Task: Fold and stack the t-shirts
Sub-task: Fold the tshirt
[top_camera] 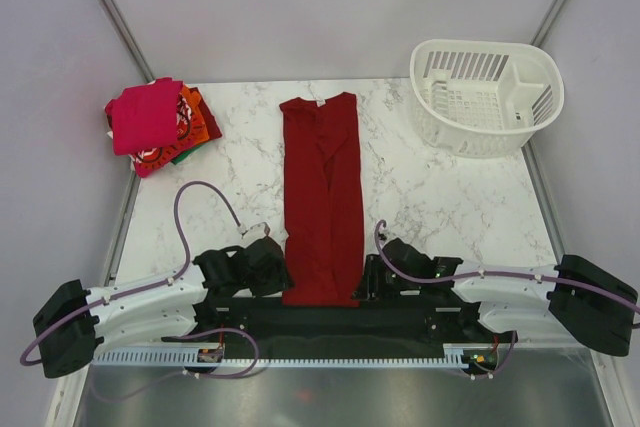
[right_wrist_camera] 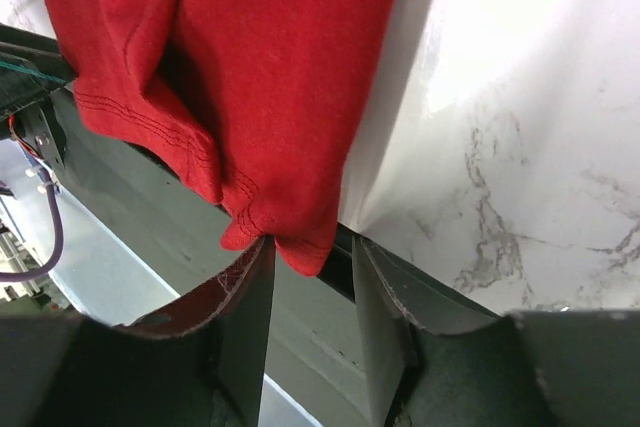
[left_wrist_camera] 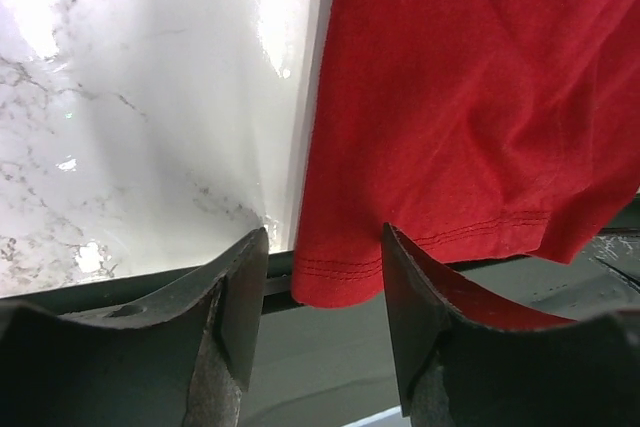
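A plain dark red t-shirt (top_camera: 320, 197), folded into a long strip, lies down the middle of the marble table with its white neck label at the far end. Its hem hangs over the near edge. In the left wrist view the shirt's (left_wrist_camera: 450, 127) left hem corner sits between the jaws of my left gripper (left_wrist_camera: 325, 252), which stand apart with a gap on the left side only. My right gripper (right_wrist_camera: 312, 247) is open around the right hem corner of the shirt (right_wrist_camera: 250, 67), and the cloth touches one finger (right_wrist_camera: 250, 287). From above, my left gripper (top_camera: 272, 265) and right gripper (top_camera: 370, 277) flank the hem.
A pile of folded t-shirts (top_camera: 155, 122), magenta-pink on top with orange and printed red below, lies at the back left. A white slotted basket (top_camera: 487, 95) stands at the back right. The black rail of the arm mount (top_camera: 320, 322) runs along the near edge under the hem.
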Robot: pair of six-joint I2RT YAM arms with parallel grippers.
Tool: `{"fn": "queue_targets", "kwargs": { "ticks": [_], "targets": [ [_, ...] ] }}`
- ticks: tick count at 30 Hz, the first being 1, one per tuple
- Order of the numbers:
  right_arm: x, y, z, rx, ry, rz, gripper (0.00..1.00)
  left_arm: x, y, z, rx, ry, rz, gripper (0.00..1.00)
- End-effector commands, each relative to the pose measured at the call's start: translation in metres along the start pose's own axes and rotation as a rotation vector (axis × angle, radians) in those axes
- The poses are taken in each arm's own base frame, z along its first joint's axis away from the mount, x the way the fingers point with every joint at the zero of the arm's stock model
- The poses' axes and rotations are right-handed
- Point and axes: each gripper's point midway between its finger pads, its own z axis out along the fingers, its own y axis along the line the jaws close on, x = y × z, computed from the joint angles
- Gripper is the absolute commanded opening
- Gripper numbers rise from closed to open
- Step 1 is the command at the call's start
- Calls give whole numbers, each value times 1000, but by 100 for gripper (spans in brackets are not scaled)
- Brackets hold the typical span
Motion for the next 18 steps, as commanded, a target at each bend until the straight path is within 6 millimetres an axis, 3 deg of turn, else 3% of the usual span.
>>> {"fn": "queue_targets", "kwargs": {
  "ticks": [1,6,9,12,18],
  "targets": [
    [-8,10,2,-54,-51,10,45,4,8,7,-19,-6,-33,56],
    [-10,26,-12,-146,-72,-11,50,5,9,8,-19,-2,-35,55],
    [-11,30,-23,-196,-101,1,77,7,11,9,-21,-1,-35,54],
    [-11,26,-26,-200,-119,23,84,7,12,9,-25,-1,-39,54],
    [2,-1,-8,-62,-50,37,83,6,10,9,-21,-1,-35,54]
  ]
}}
